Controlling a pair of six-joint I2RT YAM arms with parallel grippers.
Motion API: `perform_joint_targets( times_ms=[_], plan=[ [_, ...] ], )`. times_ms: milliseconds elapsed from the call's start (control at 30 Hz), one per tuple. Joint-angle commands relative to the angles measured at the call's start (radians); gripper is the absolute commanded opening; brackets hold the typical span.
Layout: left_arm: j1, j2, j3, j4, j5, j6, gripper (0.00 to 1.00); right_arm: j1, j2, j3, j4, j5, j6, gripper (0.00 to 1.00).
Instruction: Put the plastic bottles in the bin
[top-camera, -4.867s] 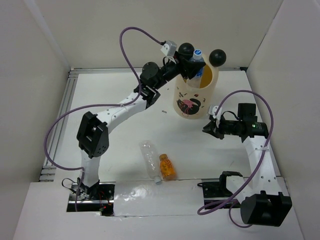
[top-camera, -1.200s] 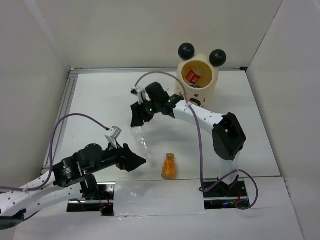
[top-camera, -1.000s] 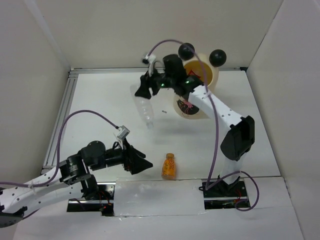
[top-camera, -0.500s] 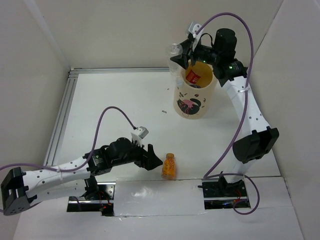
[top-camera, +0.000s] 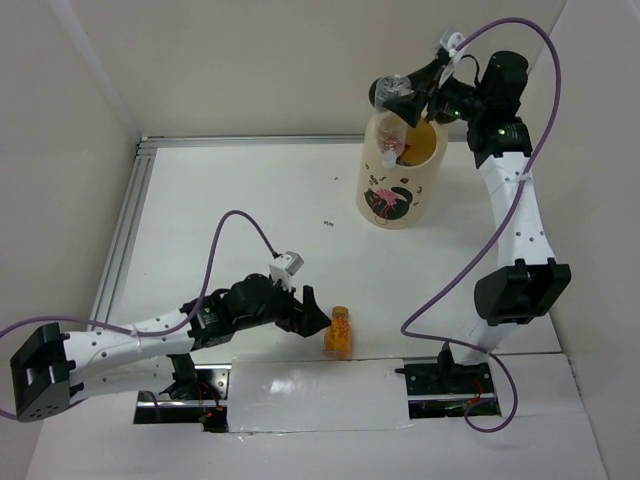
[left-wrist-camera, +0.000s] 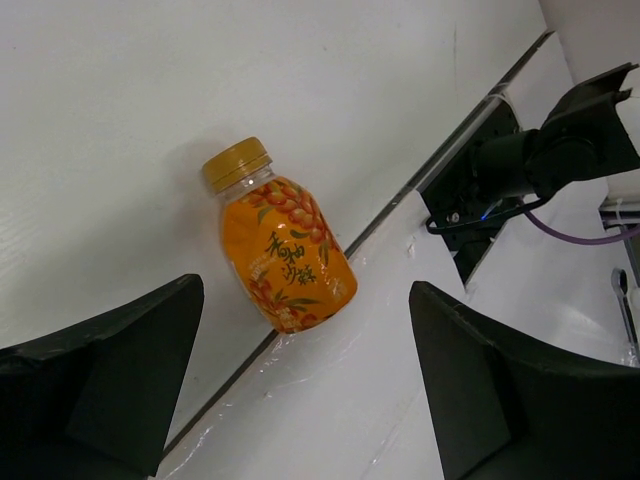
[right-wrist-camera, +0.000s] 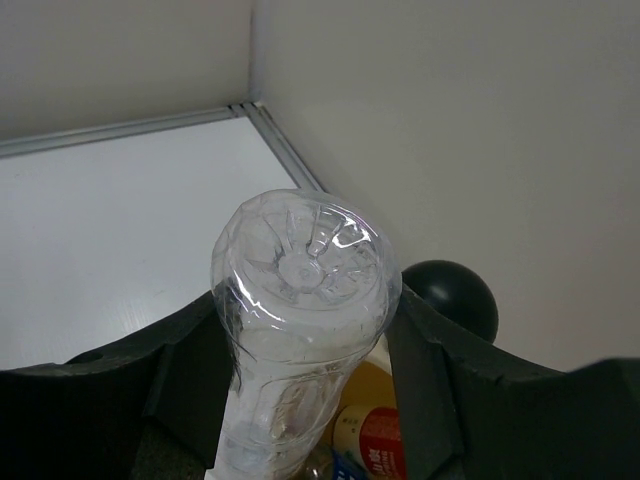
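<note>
From above, the clear bottle (top-camera: 397, 105) is seen clenched in the right pincer (top-camera: 418, 88) and held tilted over the mouth of the bin (top-camera: 393, 205), neck end dipping toward the yellow inside. The orange bottle (top-camera: 338, 333) lies on the desk (top-camera: 230, 220) near the front edge. The left pincer (top-camera: 316, 322) is spread wide just beside it, grasping nothing. In the left wrist view the orange bottle is shown on its side, cap pointing away, its base just between the parted fingers and touched by neither. For a sound grasp the fingers are best carried further forward, so that the fat middle of the body is closed on rather than the rounded base. In the right wrist view the clear bottle is seen base-first, pinched on both sides. To the right of it a black ball (right-wrist-camera: 450, 295) on the rim and a red-labelled bottle (right-wrist-camera: 372, 435) inside the bin are seen. The release is best made only once the bottle is judged clear of rim and ball, neck aimed down the middle, so that it drops in rather than tipping out.
</note>
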Motion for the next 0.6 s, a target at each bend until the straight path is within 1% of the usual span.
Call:
perform_joint_targets(
  times_ms=[0,33,167,267,333,400,500,567],
  plan=[
    [-0.005,0.02,0.035,0.042,-0.031,0.016,0.97,-0.015,-0.086,0.061,0.166,-0.112,0.167,0.0],
    [-0.005,0.032,0.025,0.059,-0.031,0.016,0.97,-0.015,-0.086,0.061,0.166,-0.112,0.167,0.0],
    [-0.005,0.075,0.024,0.08,-0.04,0.007,0.97,-0.015,-0.108,0.043,0.176,0.017,0.09,0.0],
    [-0.005,0.095,0.024,0.1,-0.068,0.007,0.97,-0.038,-0.108,-0.06,0.229,0.089,0.02,0.0],
    [-0.005,0.106,0.034,0.109,-0.091,0.007,0.97,-0.051,-0.108,-0.152,0.312,0.139,0.001,0.0],
    [-0.005,0.118,0.043,0.109,-0.113,0.028,0.98,-0.061,-0.095,-0.207,0.366,0.167,-0.009,0.0],
    [-0.005,0.149,0.063,0.1,-0.122,0.037,0.98,-0.061,-0.071,-0.22,0.343,0.167,-0.031,0.0],
    [-0.005,0.175,0.072,0.1,-0.133,0.047,0.98,-0.061,-0.062,-0.26,0.334,0.158,-0.045,0.0]
  ],
)
